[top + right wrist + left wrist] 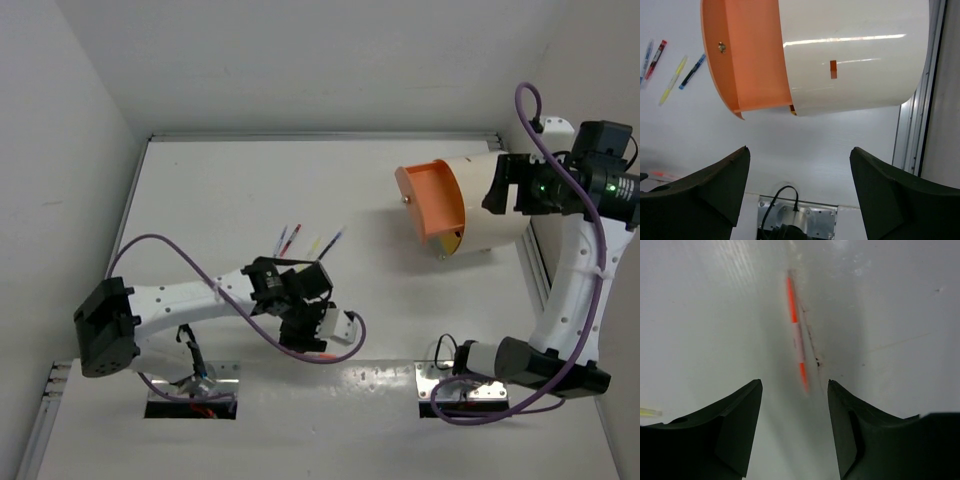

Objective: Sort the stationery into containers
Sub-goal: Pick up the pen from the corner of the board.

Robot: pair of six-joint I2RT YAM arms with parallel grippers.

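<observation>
Your left claw (pixel 795 382) is released, its 2 fingers apart low over the table (pixel 900 300) and gripping nothing. The orange-red pen (pixel 796 337) lies flat ahead of it. The pen's near end just reaches the gap between the tips and touches neither. Your right claw (pixel 800 148) is released wide and empty, on the right side of the cream drum (pixel 855 55). The drum's orange drawer (pixel 755 55) stands out to the left. 4 other pens (pixel 674 79) lie side by side left of the drum, well apart from it.
</observation>
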